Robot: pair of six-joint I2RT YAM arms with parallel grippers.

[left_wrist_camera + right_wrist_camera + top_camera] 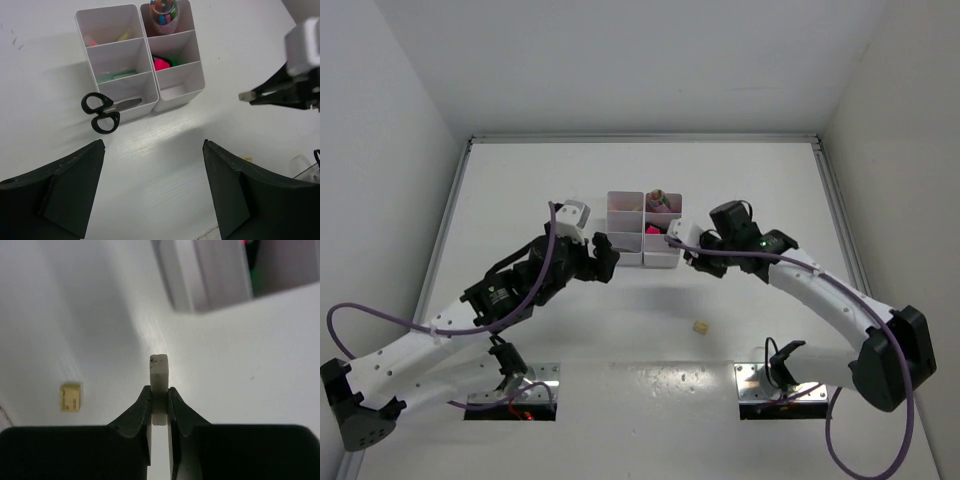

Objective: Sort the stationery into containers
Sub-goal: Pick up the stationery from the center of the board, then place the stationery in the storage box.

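Just beside the tray, the right claw pinches a pale eraser while the left claw gapes wide.

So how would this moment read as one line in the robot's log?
right gripper: shut on eraser, near tray | left gripper: open, empty | scissors: in tray, handles out | loose eraser: on table
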